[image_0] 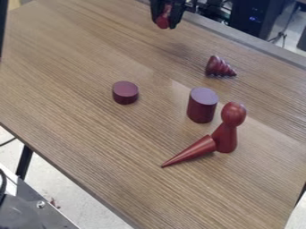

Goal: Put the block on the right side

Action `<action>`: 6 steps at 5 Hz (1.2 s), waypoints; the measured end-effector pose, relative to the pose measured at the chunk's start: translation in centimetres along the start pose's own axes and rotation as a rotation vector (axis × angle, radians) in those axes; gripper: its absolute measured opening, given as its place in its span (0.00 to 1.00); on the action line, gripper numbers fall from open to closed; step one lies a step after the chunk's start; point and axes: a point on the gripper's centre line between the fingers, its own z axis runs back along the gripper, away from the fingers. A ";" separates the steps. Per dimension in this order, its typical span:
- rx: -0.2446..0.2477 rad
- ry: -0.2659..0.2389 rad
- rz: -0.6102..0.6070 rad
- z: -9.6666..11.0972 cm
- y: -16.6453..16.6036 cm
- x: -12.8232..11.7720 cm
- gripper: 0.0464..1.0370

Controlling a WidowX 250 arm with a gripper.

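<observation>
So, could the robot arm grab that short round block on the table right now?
Probably not straight off: its jaws seem to be holding a small red piece. Otherwise the way looks free, as the short round block stands by itself, open from above.

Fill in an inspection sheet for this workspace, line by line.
Surface: wood-grain tabletop, no damage made out
Job's things: red piece, likely the block, held near the far edge
Clutter: short cylinder and tall cylinder upright; ridged cone on its side; pawn standing, smooth cone lying with its wide end at the pawn's base
Gripper: closed on the red piece
Cables: thin dark cable, left, beyond the table
Surroundings: dark equipment behind; metal panel lower left
</observation>
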 end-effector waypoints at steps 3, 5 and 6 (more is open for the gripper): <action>-0.161 -0.091 -0.350 0.4 -7.8 -3.3 0.39; -0.194 -0.101 -0.455 0.3 -9.6 -3.7 0.39; -0.193 -0.099 -0.463 0.4 -9.9 -3.8 0.39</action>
